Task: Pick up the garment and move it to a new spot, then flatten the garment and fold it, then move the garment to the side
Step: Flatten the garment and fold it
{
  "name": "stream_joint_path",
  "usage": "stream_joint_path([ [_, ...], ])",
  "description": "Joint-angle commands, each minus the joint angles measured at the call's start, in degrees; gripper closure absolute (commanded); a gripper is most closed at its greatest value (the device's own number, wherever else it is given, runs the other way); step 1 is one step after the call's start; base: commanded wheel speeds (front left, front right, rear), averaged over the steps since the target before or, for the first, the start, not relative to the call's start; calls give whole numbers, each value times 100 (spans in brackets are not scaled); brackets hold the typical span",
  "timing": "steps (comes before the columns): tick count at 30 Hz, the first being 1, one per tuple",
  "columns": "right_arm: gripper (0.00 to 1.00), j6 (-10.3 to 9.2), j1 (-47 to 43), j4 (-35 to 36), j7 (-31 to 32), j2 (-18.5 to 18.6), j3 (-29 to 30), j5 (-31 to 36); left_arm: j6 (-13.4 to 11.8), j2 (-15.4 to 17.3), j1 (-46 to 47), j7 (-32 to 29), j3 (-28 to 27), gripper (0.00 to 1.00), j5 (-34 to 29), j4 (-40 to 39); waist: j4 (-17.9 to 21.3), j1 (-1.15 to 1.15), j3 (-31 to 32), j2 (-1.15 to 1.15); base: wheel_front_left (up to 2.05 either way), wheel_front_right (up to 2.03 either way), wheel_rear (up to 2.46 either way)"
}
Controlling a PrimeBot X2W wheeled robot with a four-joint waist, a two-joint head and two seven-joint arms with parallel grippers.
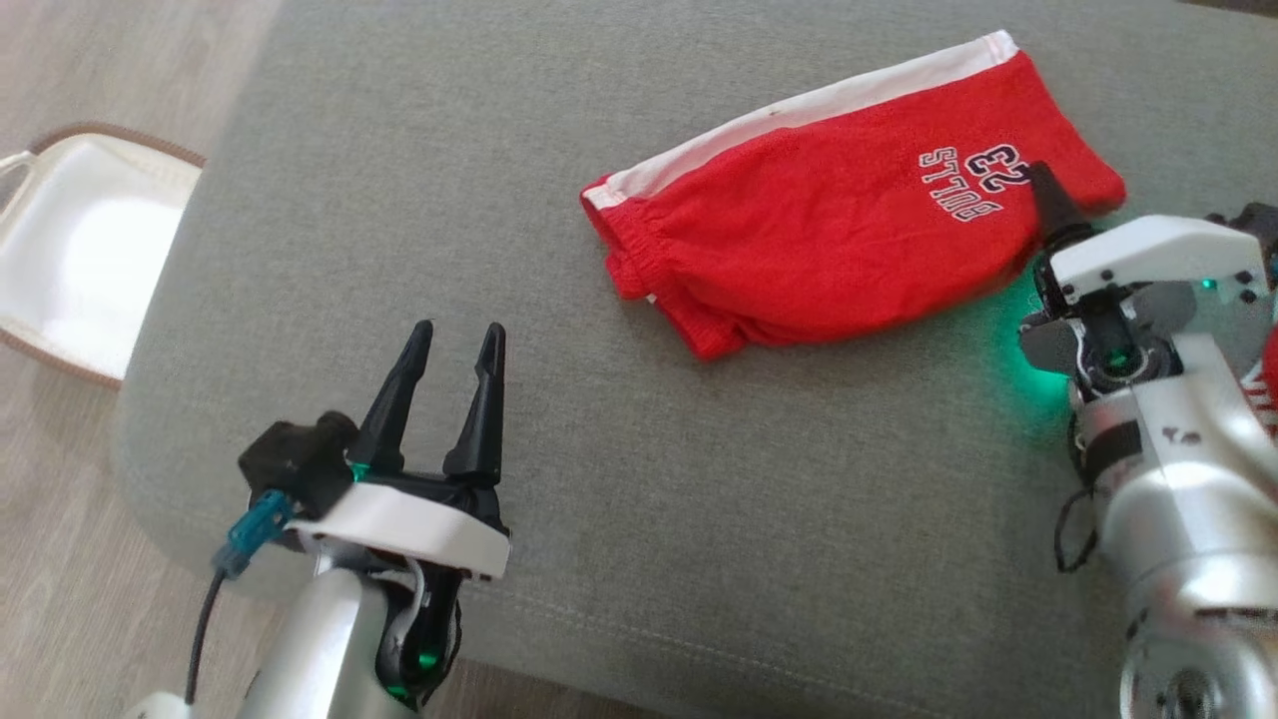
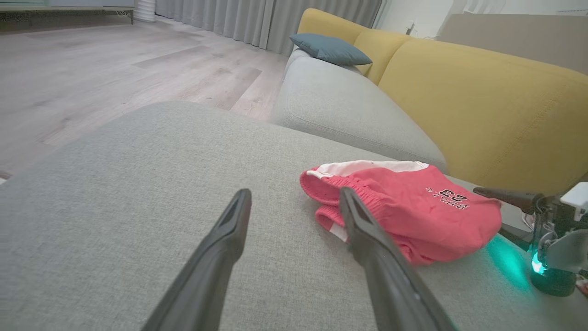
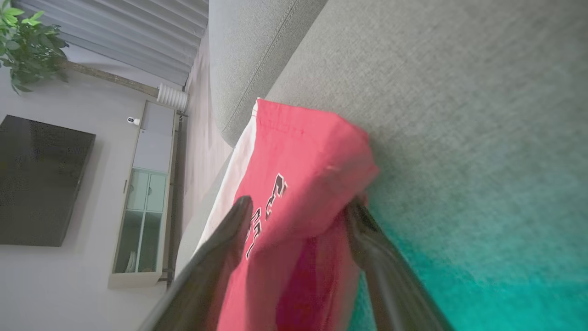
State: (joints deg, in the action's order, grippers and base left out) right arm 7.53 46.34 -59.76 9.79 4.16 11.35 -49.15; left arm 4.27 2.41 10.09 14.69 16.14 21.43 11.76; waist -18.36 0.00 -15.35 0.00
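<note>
A pair of red shorts (image 1: 849, 240) with a white side stripe and a number print lies crumpled on the far right part of a grey sofa seat (image 1: 699, 499), its elastic waistband turned toward the middle of the cushion. The right gripper (image 3: 298, 204) is at the printed end of the shorts, turned on its side. Its jaws stand wide with the red cloth bunched between them, one finger (image 1: 1048, 205) lying across the top of the fabric beside the print. In the right wrist view the other finger touches the edge of the cloth, and the jaws are not pressed together on it. A green glow from the wrist falls on the cushion beneath. The left gripper (image 1: 459, 335) hovers over the bare near-left part of the seat, well apart from the shorts, its jaws spread and empty. A white bag (image 1: 80, 250) with a brown rim sits on the wooden floor (image 1: 60, 599) beside the sofa.
</note>
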Motion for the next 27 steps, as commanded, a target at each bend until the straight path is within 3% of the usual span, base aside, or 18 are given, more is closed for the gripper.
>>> stream_joint_path([
  [1, 0, -4, 170, -231, -63, -125, -21, 138, -50, 47, 236, 30, -142, 0, 41, -196, -52, 0, -20, 0, 0, 0, 0],
  [7, 0, -4, 822, -1319, -291, 1, 246, 756, -92, 47, 269, 30, -60, 0, 123, -247, -175, 0, -96, 0, 0, 0, 0],
  [21, 0, -4, 987, -1418, 340, 107, 1429, 2137, -152, 47, 419, 30, 44, 0, 292, -291, -410, 0, -338, 0, 0, 0, 0],
  [23, 100, -4, 1085, -1418, 341, 67, 1573, 2340, -163, 47, 432, 30, 49, 0, 303, -290, -410, 0, -352, 0, 0, 0, 0],
  [27, 100, -4, 1200, -1419, 195, -22, 1854, 2591, -187, 47, 417, 30, 8, 0, 291, -263, -327, 0, -306, 0, 0, 0, 0],
])
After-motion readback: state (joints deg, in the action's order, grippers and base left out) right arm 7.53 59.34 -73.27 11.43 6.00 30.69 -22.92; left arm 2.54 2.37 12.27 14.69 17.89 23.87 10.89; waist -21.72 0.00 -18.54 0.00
